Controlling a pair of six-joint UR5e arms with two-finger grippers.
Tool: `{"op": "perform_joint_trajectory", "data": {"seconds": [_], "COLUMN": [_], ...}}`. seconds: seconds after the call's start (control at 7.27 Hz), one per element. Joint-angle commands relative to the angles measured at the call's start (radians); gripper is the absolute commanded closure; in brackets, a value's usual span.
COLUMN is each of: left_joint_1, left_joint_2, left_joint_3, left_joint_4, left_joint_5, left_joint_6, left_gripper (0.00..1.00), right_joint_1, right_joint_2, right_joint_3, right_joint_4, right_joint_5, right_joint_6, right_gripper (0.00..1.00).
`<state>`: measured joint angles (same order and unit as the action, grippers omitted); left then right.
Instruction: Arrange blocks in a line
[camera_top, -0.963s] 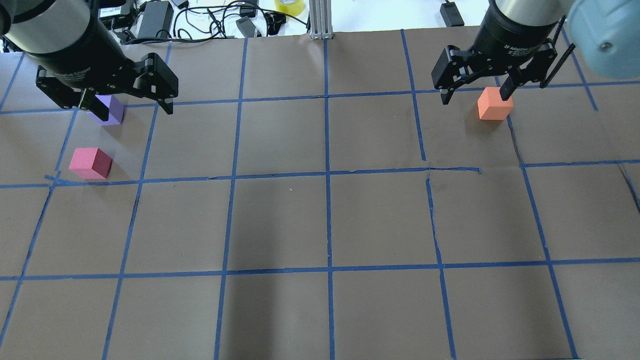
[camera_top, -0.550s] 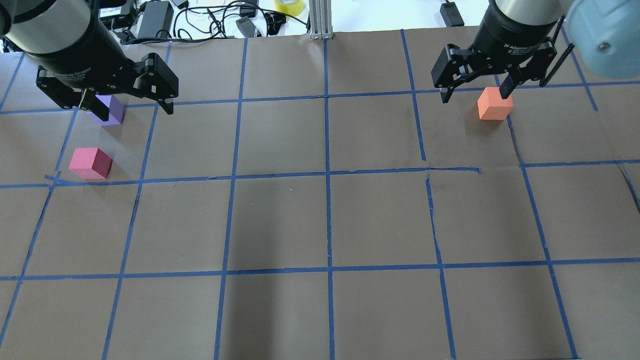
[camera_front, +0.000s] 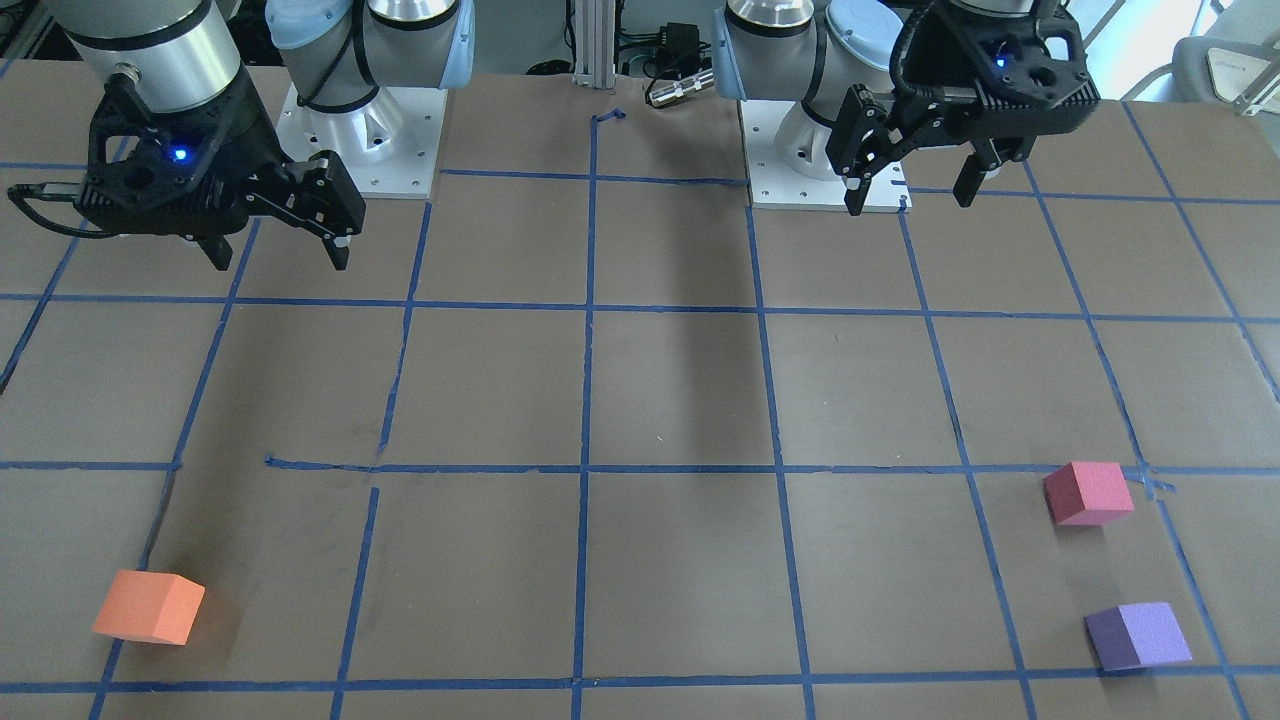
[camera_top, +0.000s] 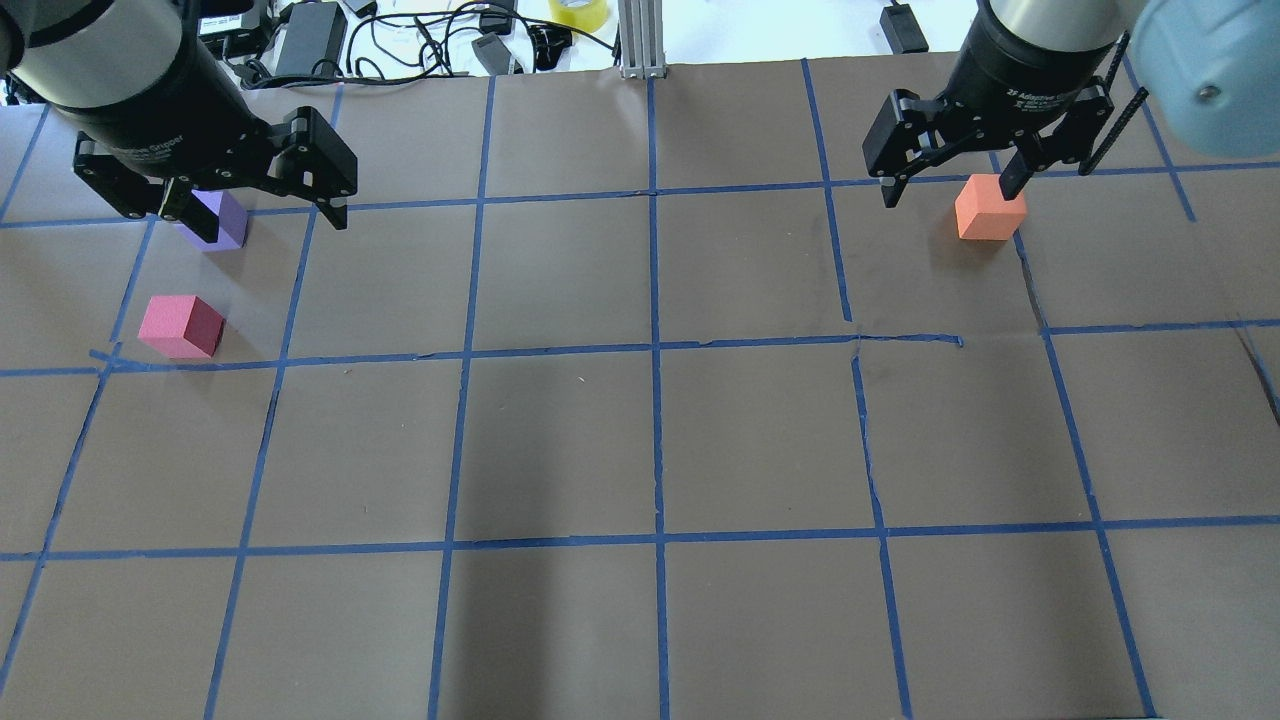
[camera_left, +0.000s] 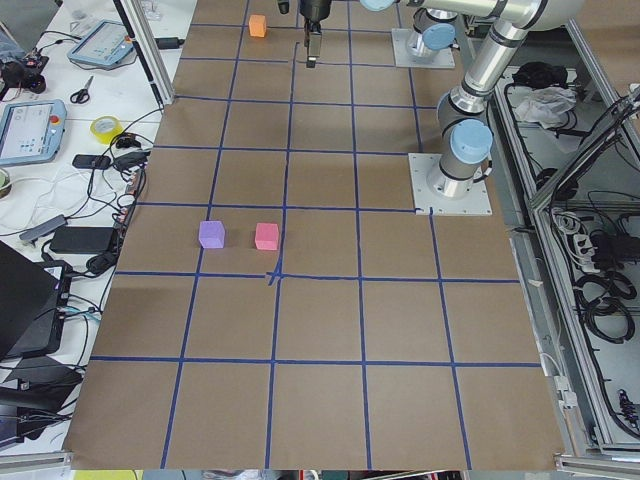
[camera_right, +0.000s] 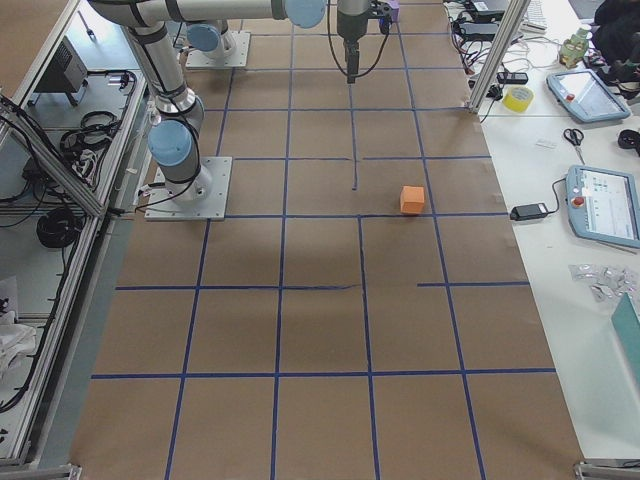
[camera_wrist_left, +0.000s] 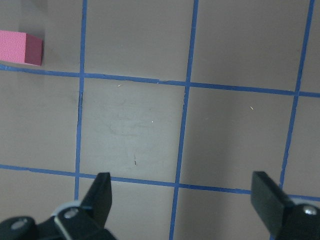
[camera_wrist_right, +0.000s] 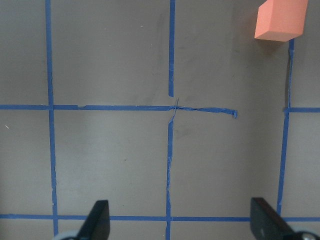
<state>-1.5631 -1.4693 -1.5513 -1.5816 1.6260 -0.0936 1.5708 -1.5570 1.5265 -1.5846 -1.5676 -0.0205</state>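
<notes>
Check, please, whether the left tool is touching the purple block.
Apart. The front-facing view shows the left tool well clear of the purple block, with table and the pink-red block between them.

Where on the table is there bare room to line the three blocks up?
The whole middle of the table is bare, between the pink-red block on the robot's left and the orange block on its right. It is crowded only at the far left, where the purple block sits close beside the pink-red one.
</notes>
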Motion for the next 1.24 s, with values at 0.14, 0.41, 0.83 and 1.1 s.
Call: {"op": "perform_joint_trajectory", "data": {"seconds": [0.14, 0.41, 0.83, 1.1], "left_joint_1": [0.0, 0.0, 0.0, 0.0], "left_joint_2": [0.0, 0.001, 0.001, 0.001], "left_joint_3": [-0.003, -0.003, -0.003, -0.003], "left_joint_4": [0.0, 0.0, 0.0, 0.0], "left_joint_5": [0.0, 0.0, 0.0, 0.0], "left_joint_6": [0.0, 0.0, 0.0, 0.0], "left_gripper": [0.0, 0.0, 0.0, 0.0], "right_joint_1": [0.0, 0.0, -0.015, -0.046], "right_joint_2": [0.0, -0.003, 0.002, 0.034], "right_joint_3": [0.0, 0.0, 0.001, 0.001], "right_joint_4": [-0.002, 0.006, 0.011, 0.011], "right_joint_5": [0.0, -0.005, -0.085, -0.106], "right_joint_6": [0.001, 0.002, -0.013, -0.013], "right_gripper": [0.0, 0.0, 0.0, 0.0]}}
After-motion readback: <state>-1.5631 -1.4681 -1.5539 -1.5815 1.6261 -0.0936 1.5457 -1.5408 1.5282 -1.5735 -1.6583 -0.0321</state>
